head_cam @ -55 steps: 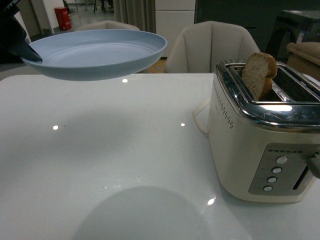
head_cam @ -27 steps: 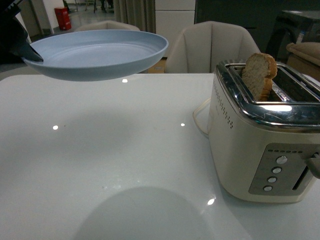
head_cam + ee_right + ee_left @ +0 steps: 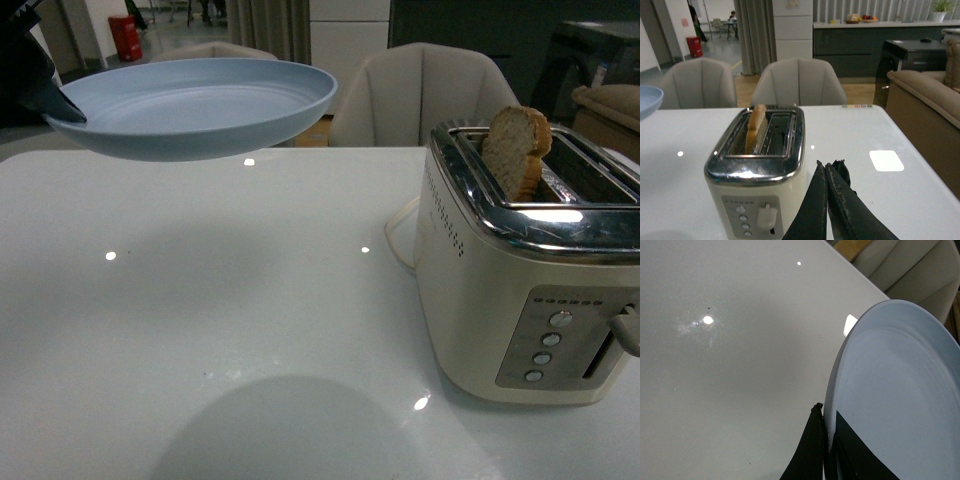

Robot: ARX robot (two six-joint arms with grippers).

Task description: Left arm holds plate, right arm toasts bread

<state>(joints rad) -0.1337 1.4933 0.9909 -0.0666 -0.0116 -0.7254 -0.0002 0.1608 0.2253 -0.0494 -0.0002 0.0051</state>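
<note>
Lower half of the bread (image 3: 515, 150) is hidden inside the toaster (image 3: 480, 290).

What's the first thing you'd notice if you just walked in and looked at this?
A big pale-blue plate hangs in the air above the white table, pinched at its rim by the left end effector at the far left. Over on the right, a slice of bread pokes up out of a cream toaster.

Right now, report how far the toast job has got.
Done: bread sits in the toaster slot; left gripper holds the empty plate aloft. In hand: nothing, right gripper is shut, empty, off the toaster. Left: likely bread to plate. Toasted or not, I cannot tell.
</note>
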